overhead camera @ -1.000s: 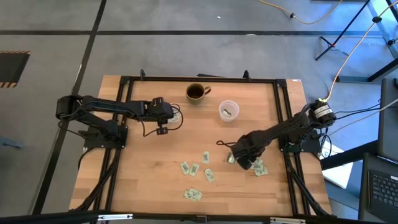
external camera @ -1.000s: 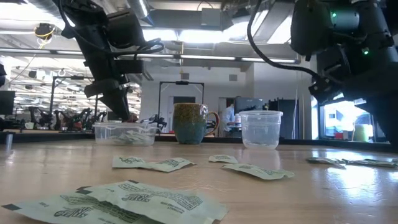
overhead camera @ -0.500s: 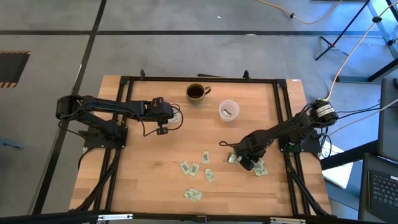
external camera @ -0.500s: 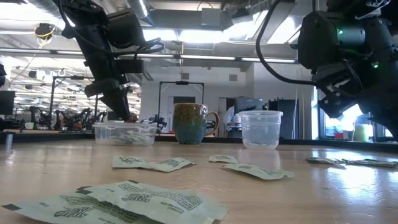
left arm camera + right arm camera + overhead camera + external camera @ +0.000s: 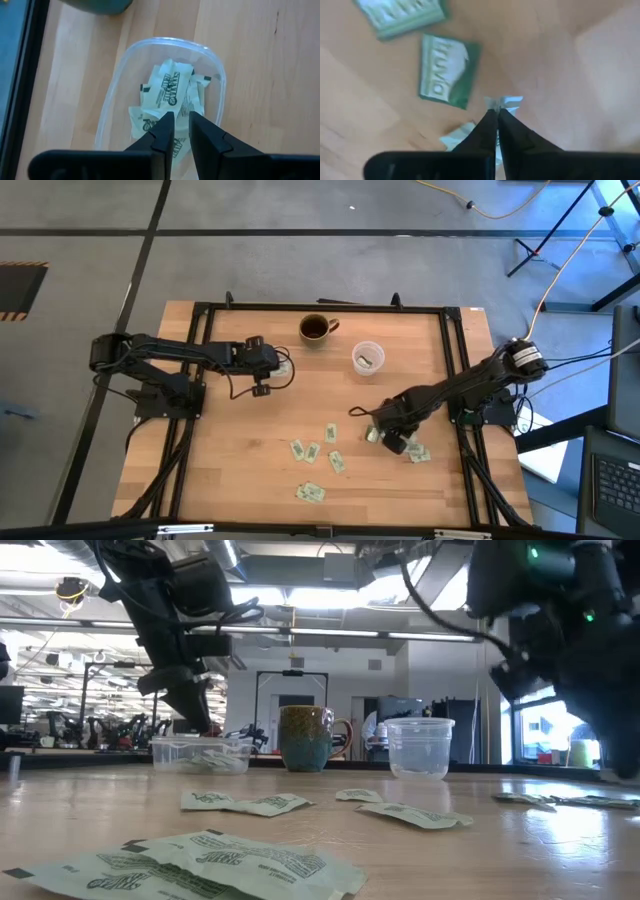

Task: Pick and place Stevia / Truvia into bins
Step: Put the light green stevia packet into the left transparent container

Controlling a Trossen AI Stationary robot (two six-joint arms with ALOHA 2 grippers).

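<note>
Pale green and white Stevia / Truvia sachets lie flat on the wooden table: a loose group [image 5: 320, 452] near the middle and a few [image 5: 416, 450] at the right. My right gripper [image 5: 391, 439] stands over those at the right, pointing down, shut on one sachet [image 5: 506, 101]. My left gripper [image 5: 276, 366] hangs at the far left over the shallow clear tub [image 5: 216, 85], narrowly open with nothing between its fingers; several sachets [image 5: 172, 92] lie in the tub. The round clear cup [image 5: 368, 358] holds a sachet. My right gripper pinches a white and green sachet by its edge [image 5: 506, 101] between its two fingertips, coming from above and pointing down. A bit of the paper sticks out past the tips and another bit [image 5: 461, 134] shows beside the fingers. Whether the sachet is clear of the table cannot be told.
A dark mug [image 5: 316, 329] with a handle stands at the far edge between tub and cup. Two more sachets [image 5: 445, 70] lie on the wood just beyond my right fingertips. A black metal frame [image 5: 455, 350] runs around the table top.
My right arm has dipped toward the sachets at the table's right and come back up, rolling its wrist a little. My left arm has kept still over the tub.
</note>
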